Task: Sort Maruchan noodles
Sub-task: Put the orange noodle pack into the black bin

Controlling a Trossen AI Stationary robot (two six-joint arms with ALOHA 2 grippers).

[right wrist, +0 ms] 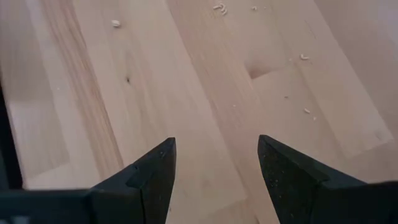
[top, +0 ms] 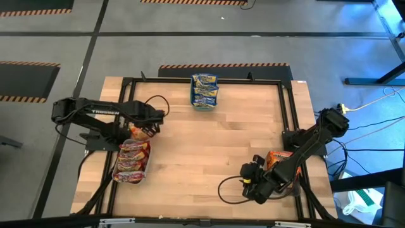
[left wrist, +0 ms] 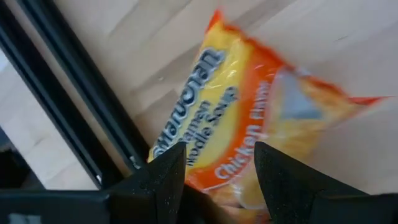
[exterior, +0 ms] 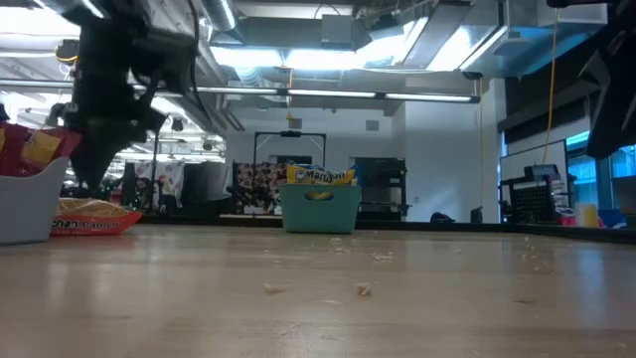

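My left hand (left wrist: pixel 214 171), fingers parted, is still above an orange packet (left wrist: pixel 249 124) on the bench (top: pixel 209 152); next, lower onto it.

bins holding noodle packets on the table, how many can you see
3: a teal bin at the table's far edge, a grey bin beside the left arm, and a bin of orange packets under the right arm, mostly hidden.
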